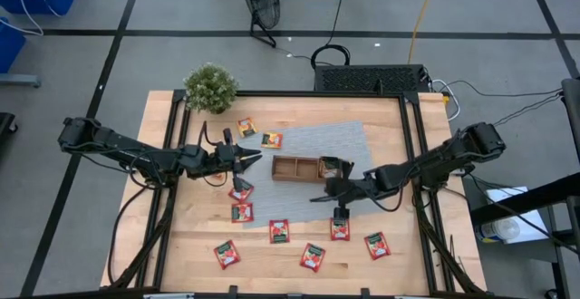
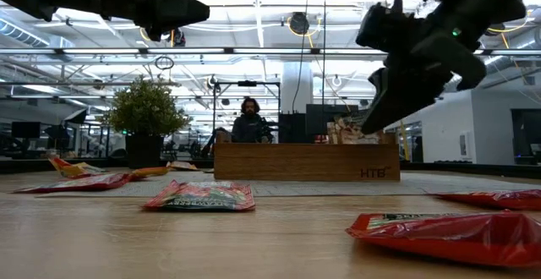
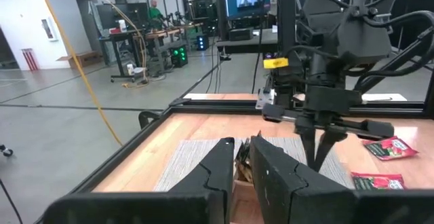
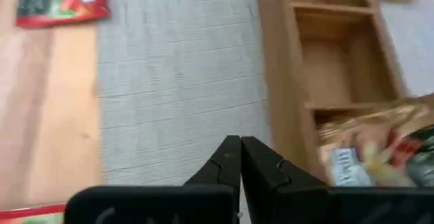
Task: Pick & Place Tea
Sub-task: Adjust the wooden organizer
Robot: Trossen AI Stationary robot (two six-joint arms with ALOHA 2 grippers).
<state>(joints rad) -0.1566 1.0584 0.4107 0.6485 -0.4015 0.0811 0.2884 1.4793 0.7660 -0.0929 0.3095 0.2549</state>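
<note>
High view laid out the whole table: the wooden tray (image 1: 299, 168) sat on a grey mat (image 1: 349, 140) at mid-frame, with red tea sachets (image 1: 278, 231) scattered flat across the lower half of the tabletop and two orange-yellow sachets (image 1: 271, 139) above the tray's left end. The right wrist view looked down into the tray's compartments, where a heap of sachets (image 4: 369, 149) filled the end one and the others stood bare.

In the left wrist view the left gripper (image 3: 241, 157) held nothing between its slightly open fingers. The right gripper (image 1: 327, 195), fully closed and holding nothing, hung just below the tray's right end.

Each sachet was a small flat square with a dark printed panel. A potted plant (image 1: 210, 87) stood at the table's upper-left corner; bare wood lay between the sachets and the lower edge.
</note>
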